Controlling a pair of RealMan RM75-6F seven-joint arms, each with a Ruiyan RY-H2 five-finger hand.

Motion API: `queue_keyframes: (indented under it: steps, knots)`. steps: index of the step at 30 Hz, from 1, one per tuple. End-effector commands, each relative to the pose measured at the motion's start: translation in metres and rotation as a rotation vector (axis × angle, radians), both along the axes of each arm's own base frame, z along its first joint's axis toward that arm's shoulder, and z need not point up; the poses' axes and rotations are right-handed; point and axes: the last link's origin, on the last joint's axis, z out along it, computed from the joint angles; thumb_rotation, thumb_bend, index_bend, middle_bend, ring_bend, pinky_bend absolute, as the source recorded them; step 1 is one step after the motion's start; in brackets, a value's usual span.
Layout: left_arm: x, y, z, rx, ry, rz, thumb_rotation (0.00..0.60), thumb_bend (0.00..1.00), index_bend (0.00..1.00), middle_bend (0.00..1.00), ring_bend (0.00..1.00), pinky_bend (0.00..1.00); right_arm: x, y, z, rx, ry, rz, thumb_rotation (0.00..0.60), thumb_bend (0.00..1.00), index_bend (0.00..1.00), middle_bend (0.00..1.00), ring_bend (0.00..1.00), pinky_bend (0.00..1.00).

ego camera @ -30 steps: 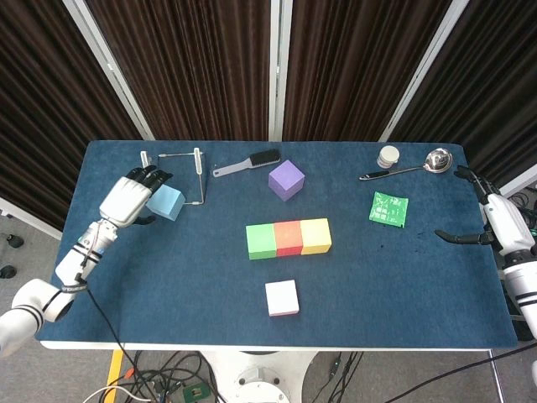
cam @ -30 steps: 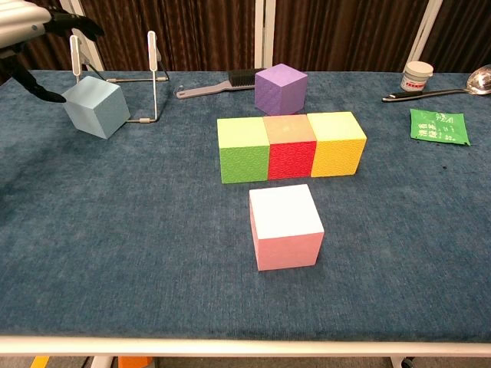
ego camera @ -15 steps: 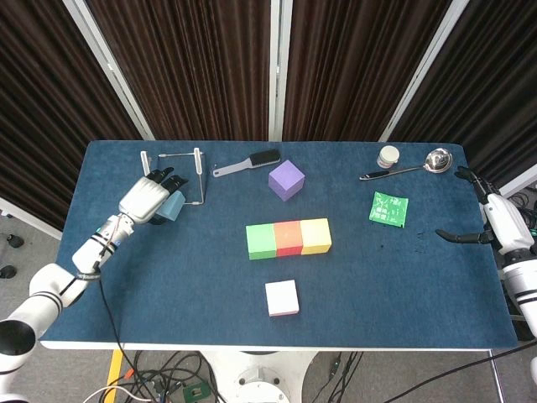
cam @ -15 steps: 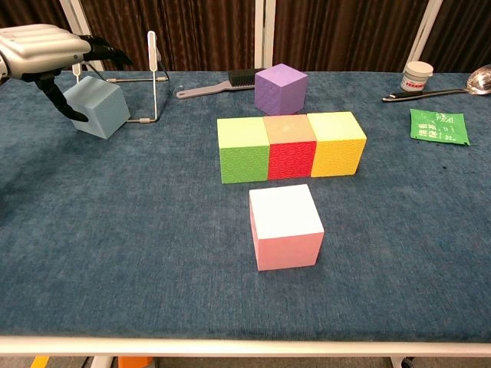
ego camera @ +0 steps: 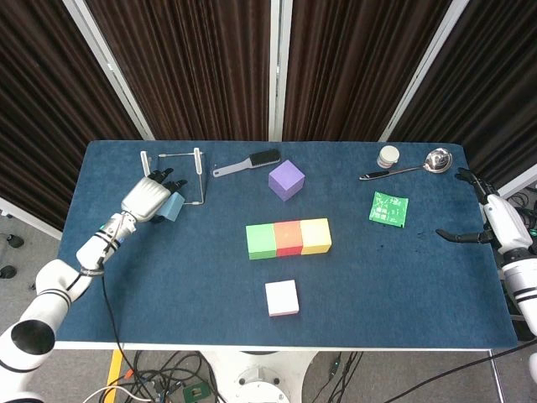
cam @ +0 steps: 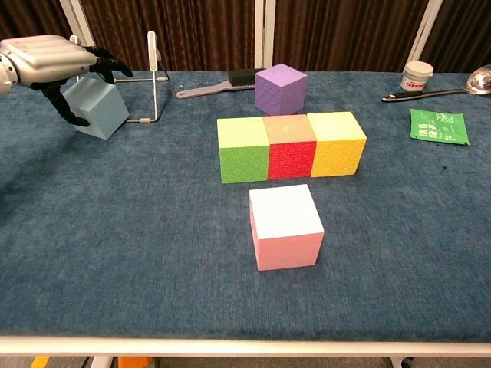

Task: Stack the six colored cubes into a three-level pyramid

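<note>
A green cube [ego camera: 260, 240], a red cube [ego camera: 288, 238] and a yellow cube [ego camera: 315, 235] stand touching in a row at mid-table. A purple cube [ego camera: 286, 179] sits behind the row, and a pink cube [ego camera: 282, 297] with a white top in front of it. At the far left my left hand [ego camera: 147, 197] covers the tilted light blue cube [cam: 100, 107], thumb against its left face and fingers over its top. My right hand [ego camera: 487, 222] hovers off the right edge of the table, fingers apart, holding nothing.
A wire stand [ego camera: 199, 172] rises right behind the blue cube. Along the back lie a brush [ego camera: 247, 163], a small jar [ego camera: 388, 156] and a ladle [ego camera: 411, 168]. A green packet [ego camera: 389, 208] lies right of the row.
My left hand lowered over the light blue cube, thumb closing on its side. The cubes and my right hand stayed put.
</note>
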Motion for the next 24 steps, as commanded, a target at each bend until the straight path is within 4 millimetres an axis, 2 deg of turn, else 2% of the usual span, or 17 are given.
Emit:
queue_keyframes:
  steps: [1,8,13,20,24]
  knots:
    - [-0.002,-0.001,0.000,0.010,-0.009,0.002,0.600,0.19,0.15,0.40,0.04,0.19,-0.001,0.000,-0.002,0.004,-0.003,-0.002,0.600,0.00,0.00,0.10,0.00,0.00]
    - [-0.001,-0.006,0.010,0.038,-0.116,0.007,0.600,0.21,0.16,0.43,0.05,0.19,-0.002,0.000,-0.003,0.006,-0.005,0.005,0.600,0.00,0.00,0.10,0.00,0.00]
    - [0.002,-0.012,0.028,0.069,-0.249,0.047,0.600,0.21,0.16,0.44,0.07,0.20,0.002,0.001,0.000,0.003,0.001,0.019,0.600,0.00,0.00,0.10,0.00,0.00]
    - [0.008,-0.036,0.054,0.089,-0.361,0.180,0.600,0.21,0.16,0.46,0.08,0.21,0.013,0.006,-0.002,0.020,0.003,0.057,0.600,0.00,0.00,0.10,0.00,0.00]
    - [0.012,-0.052,0.065,0.069,-0.441,0.330,0.600,0.21,0.16,0.46,0.08,0.21,0.025,0.013,-0.005,0.046,0.016,0.099,0.600,0.00,0.00,0.10,0.00,0.00]
